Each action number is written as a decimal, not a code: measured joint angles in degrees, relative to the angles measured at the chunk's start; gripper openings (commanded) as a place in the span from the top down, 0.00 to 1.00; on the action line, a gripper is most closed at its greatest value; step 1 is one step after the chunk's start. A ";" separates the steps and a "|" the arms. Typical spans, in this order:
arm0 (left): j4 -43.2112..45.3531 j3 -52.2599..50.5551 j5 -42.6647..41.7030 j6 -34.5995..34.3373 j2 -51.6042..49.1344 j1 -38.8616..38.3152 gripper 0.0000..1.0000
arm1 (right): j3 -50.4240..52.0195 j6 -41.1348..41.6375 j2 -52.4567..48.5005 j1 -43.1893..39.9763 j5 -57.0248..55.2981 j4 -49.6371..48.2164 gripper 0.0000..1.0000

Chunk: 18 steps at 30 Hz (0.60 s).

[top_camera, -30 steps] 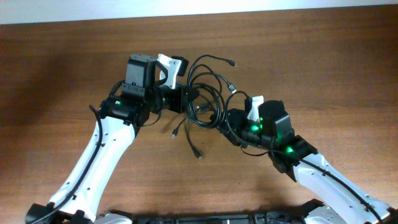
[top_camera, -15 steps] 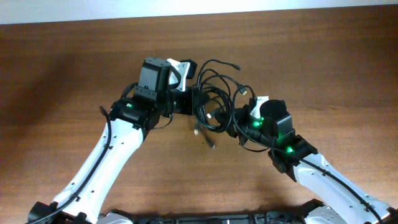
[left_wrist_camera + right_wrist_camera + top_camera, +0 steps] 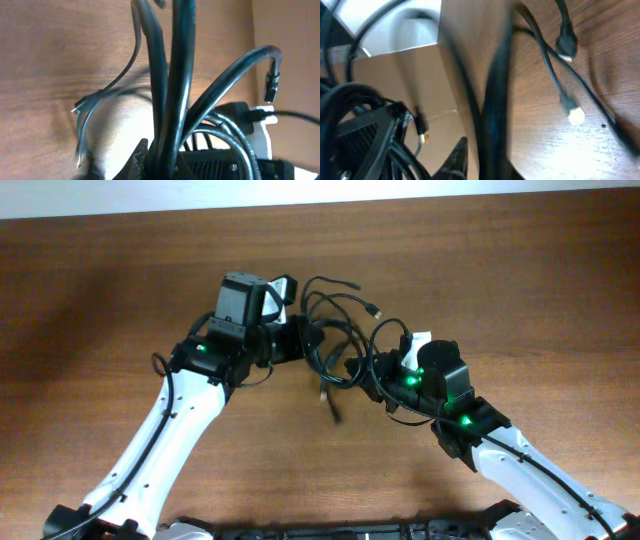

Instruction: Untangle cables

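Cables shifted leftward, brown wood-grain table, white strip beyond

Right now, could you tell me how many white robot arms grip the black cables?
2: left white arm, fingers clamping black cable tangle at left; right white arm, fingers clamping its right.

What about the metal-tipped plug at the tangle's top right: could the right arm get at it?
Probably not yet. The plug is uncovered and near, but the right tool is shut on the cables and must let go first.
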<state>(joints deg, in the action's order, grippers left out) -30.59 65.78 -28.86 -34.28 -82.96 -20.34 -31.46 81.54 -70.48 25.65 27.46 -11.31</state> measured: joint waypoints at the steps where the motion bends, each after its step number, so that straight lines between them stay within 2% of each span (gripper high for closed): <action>1: -0.09 -0.09 0.00 -1.44 0.00 0.31 0.91 | -0.09 -0.37 0.00 0.00 0.02 -0.13 0.96; 2: -0.09 -0.13 0.00 -2.51 0.00 0.46 0.71 | -0.15 -0.70 0.02 0.00 0.04 -0.31 0.96; 5: 0.20 -0.11 0.13 -5.03 0.00 0.50 0.59 | -0.22 -1.22 0.00 0.02 0.83 -0.11 0.96; 7: 0.35 -0.11 0.70 -6.05 0.00 1.03 0.31 | -0.22 -1.49 -0.11 0.13 1.95 0.57 0.96; 9: -0.63 -0.09 1.03 -5.25 0.00 1.42 0.20 | -0.22 -1.31 -0.24 0.35 2.78 0.55 0.96; 13: -3.23 -0.07 1.29 -1.53 0.02 1.46 0.18 | -0.22 -0.68 -0.33 0.44 3.72 0.55 0.96; 14: -4.09 -0.04 1.31 -0.42 0.02 1.46 0.24 | -0.22 -0.57 -0.33 0.44 3.87 0.55 0.96; 17: -8.63 0.04 1.40 3.56 0.02 1.46 0.49 | -0.22 -0.48 -0.35 0.44 4.13 0.55 0.96; 18: -10.29 0.09 1.57 4.59 0.02 1.46 0.53 | -0.22 -0.50 -0.35 0.44 4.13 0.52 0.96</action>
<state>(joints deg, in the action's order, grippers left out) -40.88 65.87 -27.29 -29.69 -82.94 -18.87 -31.68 81.03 -70.83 26.09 31.59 -10.79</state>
